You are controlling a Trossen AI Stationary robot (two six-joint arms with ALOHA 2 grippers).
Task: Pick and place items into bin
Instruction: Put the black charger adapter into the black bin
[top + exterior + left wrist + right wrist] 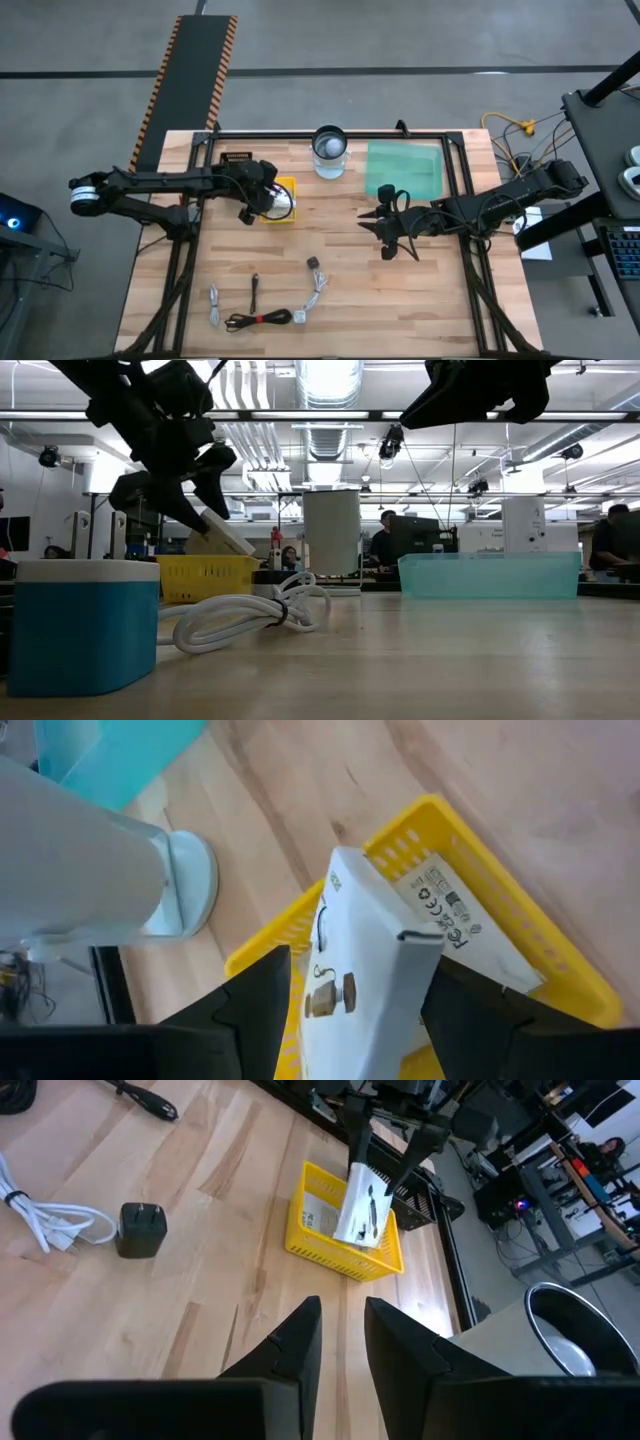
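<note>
My left gripper [258, 208] hangs open over the yellow bin [290, 183]. A white card [350, 950] printed with dark parts stands tilted between its fingers, its lower end in the bin. Another card [455, 915] lies flat in the bin. My right gripper [383, 232] waits mid-table, above the wood, narrowly open with nothing between its fingers [343, 1310]. Near the front edge lie a grey cable [214, 305], a small black stick [254, 290], a black cable coil with a red tie [258, 320] and a white cable with a black plug [315, 285]. My left gripper comes slanting down from the table's left, one finger on each side of the card's upper end [358, 1180]. I cannot tell whether a finger touches the card. The card leans in the bin [340, 1250], its lower end inside.
A clear cup [329, 150] and a teal tray [403, 168] stand at the back, right of the bin. A small black box [237, 158] sits behind the bin. A blue and white block [80, 625] stands close to the low camera.
</note>
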